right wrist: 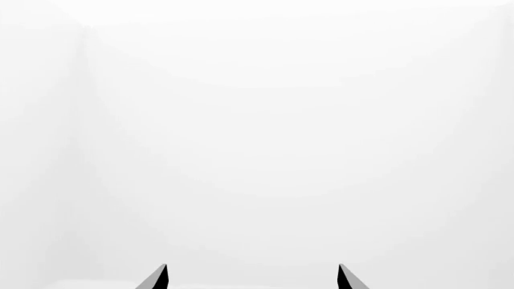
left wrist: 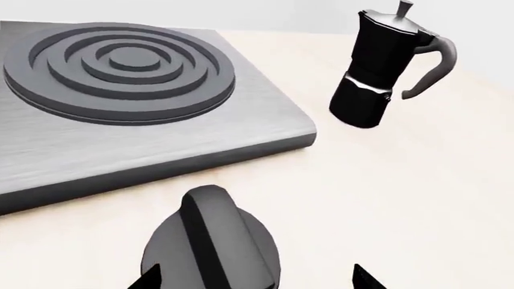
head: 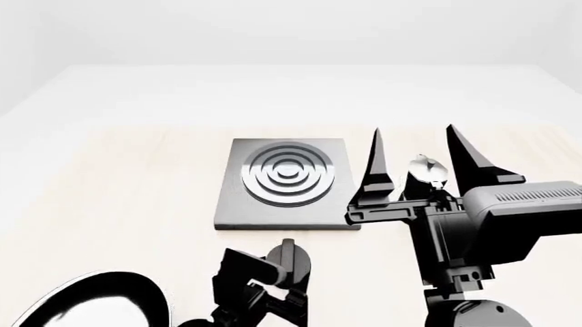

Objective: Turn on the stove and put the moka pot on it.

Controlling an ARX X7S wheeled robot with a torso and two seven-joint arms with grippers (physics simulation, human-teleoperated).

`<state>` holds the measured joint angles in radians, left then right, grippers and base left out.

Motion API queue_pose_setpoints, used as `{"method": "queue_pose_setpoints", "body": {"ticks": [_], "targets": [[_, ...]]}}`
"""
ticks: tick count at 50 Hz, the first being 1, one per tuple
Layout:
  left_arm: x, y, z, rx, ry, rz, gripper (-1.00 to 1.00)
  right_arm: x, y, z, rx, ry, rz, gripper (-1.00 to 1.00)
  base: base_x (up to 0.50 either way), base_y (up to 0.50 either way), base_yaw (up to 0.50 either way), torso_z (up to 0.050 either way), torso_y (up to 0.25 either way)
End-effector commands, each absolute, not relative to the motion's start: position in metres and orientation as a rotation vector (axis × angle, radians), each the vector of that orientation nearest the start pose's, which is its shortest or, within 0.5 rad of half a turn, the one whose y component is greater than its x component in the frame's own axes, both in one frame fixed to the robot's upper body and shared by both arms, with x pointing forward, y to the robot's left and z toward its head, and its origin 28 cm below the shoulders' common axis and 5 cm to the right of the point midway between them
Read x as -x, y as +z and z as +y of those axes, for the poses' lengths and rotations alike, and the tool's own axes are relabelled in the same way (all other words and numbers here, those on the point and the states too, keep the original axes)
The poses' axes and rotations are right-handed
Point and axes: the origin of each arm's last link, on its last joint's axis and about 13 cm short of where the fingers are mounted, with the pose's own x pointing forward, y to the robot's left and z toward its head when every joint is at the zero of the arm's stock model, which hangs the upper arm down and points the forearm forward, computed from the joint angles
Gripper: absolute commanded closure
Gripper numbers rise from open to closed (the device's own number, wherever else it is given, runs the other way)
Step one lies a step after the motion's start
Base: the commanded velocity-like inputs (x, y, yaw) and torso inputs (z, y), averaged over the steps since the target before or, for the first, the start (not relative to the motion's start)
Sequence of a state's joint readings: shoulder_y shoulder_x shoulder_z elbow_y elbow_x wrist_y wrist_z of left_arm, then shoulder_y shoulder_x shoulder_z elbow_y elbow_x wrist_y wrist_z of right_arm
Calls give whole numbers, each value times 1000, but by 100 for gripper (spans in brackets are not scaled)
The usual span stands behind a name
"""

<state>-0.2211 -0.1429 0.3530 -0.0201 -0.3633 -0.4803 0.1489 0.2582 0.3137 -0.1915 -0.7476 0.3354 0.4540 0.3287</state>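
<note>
- Your left end effector (left wrist: 253,278) is spread, straddling the knob (left wrist: 213,244), whose ridge runs towards the stove (left wrist: 120,66) just beyond.
- Your right end effector (head: 416,158), also spread and raised, has the moka pot (head: 427,170) behind its fingers on the bench (head: 109,184); it's the nearer arm.

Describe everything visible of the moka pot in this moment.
The moka pot is small and narrow-waisted, with a glossy black body, a shiny silver lid with a thin top knob, and a curved grey side handle. It stands upright on the pale table, beside the stove and apart from it. Nothing grips it; in the head view the right gripper partly hides it.
</note>
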Motion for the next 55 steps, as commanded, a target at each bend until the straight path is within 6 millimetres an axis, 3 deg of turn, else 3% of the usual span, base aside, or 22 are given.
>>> {"method": "queue_pose_setpoints", "body": {"ticks": [1,55], "targets": [[-239,17,164,115,-546,368,-100,-211,178,-92,-19,91,-454,-100,0,0,0,0,0],[-247,-4,152,142,-588,424,-100,-209,177,-92,-23,92,-448,-100,0,0,0,0,0]]}}
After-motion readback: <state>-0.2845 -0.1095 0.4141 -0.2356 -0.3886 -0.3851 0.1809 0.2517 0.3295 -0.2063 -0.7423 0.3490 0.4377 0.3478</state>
